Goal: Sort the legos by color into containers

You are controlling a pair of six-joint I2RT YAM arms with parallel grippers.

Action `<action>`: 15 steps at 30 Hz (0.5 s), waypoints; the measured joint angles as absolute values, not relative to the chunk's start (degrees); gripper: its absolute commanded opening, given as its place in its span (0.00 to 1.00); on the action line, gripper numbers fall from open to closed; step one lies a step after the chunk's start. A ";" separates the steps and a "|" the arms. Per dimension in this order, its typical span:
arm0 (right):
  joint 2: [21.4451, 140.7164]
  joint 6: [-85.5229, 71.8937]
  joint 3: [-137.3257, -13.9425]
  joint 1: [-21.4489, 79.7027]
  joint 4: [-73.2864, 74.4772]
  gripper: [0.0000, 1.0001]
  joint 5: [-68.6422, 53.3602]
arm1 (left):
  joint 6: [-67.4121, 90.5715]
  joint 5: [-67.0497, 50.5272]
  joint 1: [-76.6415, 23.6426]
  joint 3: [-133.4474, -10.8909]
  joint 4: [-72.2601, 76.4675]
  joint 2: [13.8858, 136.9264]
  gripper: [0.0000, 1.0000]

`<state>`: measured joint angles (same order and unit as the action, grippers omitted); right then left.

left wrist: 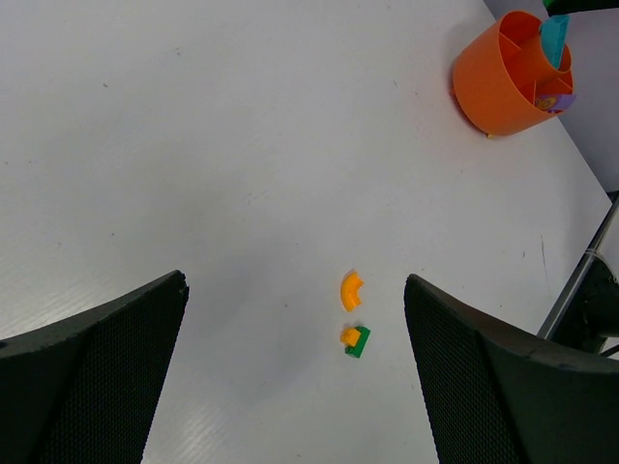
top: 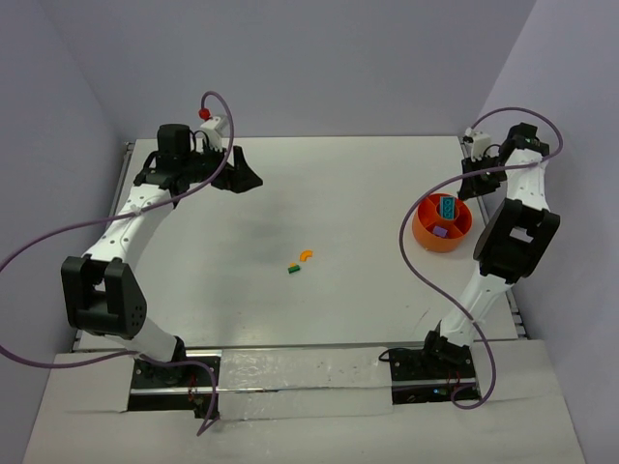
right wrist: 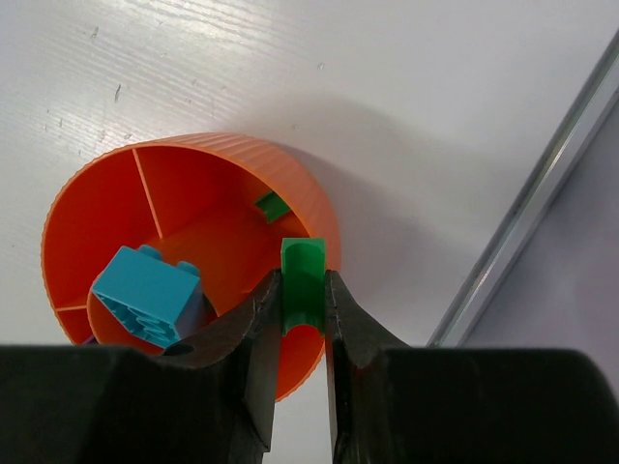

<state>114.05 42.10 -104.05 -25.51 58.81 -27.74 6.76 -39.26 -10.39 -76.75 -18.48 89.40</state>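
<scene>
Your right fingers point(right wrist: 247, 338) are pinched narrow on a green curved lego point(right wrist: 305, 271), held upright over the rim of the orange divided bowl point(right wrist: 193, 145) at centre frame. Inside, a teal brick point(right wrist: 150, 295) sits in one compartment and a small green piece point(right wrist: 273, 205) in another. Your left fingers point(left wrist: 92, 377) are spread wide, holding nothing. Between them, low in their frame, an orange curved lego point(left wrist: 351, 290) lies near a green brick point(left wrist: 360, 343) touching a small orange piece point(left wrist: 349, 335), all on the white surface point(left wrist: 193, 145), well apart from the bowl.
</scene>
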 measured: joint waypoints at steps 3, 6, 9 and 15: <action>114.56 42.09 -104.05 -25.43 58.83 0.06 -27.86 | 6.76 -39.20 -10.50 -76.89 -18.65 89.50 0.99; 114.74 42.06 -104.05 -25.25 58.90 0.08 -28.20 | 6.72 -38.93 -10.60 -76.97 -18.72 89.72 0.99; 114.74 42.06 -104.13 -25.05 59.21 0.10 -28.52 | 6.63 -38.69 -10.74 -76.99 -18.93 89.92 0.99; 114.80 42.07 -104.79 -24.63 59.83 0.13 -29.27 | 6.57 -38.27 -10.85 -76.99 -19.16 90.06 0.99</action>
<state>114.80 42.07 -104.79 -24.63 59.83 -29.27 6.57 -38.27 -10.85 -76.99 -19.16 90.06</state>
